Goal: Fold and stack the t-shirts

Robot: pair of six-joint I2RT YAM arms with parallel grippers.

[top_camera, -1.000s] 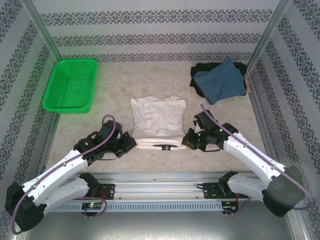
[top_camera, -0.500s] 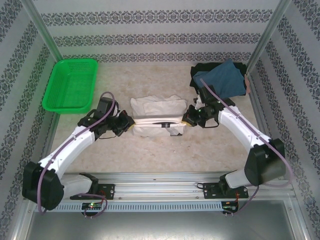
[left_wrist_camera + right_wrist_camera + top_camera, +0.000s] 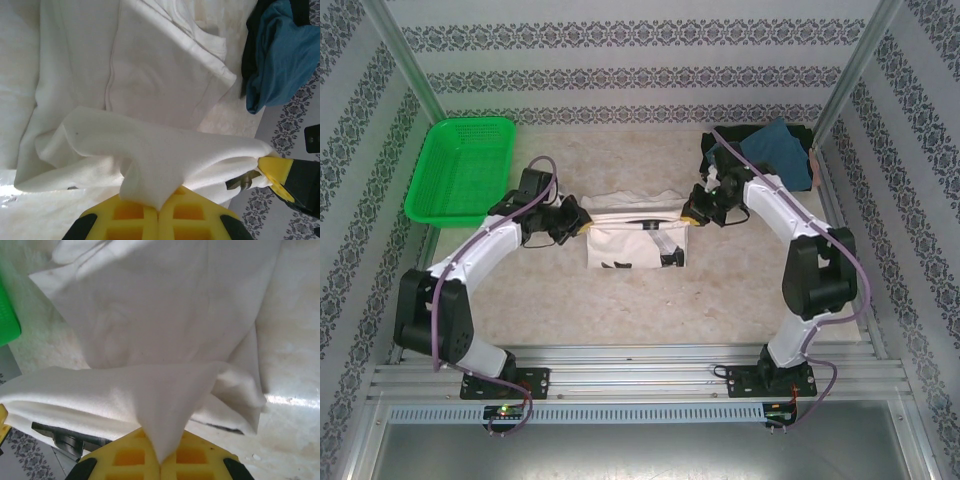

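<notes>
Patterned wallpaper closes 3 sides of a pale marbled table (image 3: 640, 310), with a metal rail along the near edge.

At far left, the top camera shows a green basket (image 3: 460, 170) against the wall, close beside the left arm. The left gripper (image 3: 578, 218) and right gripper (image 3: 692, 210) face each other across the middle. The white shirt (image 3: 635, 245) is strung between them, its top edge pulled straight and the rest lying below with small black print marks. At far right, the blue shirt (image 3: 782, 152) lies on the black shirt (image 3: 708, 155) in the corner, near the right gripper.

The wrist cameras give what that view cannot. On the left wrist, the yellow pads (image 3: 135, 215) are pressed together on a bunched corner of white cloth, with more folded layers flat beyond it. The other gripper's yellow tip shows at the cloth's far end. On the right wrist, the pads are likewise closed on a pointed fold of the same shirt.

Bare table lies open between the shirt and the rail. Room is tighter on the right, beside the dark pile.
</notes>
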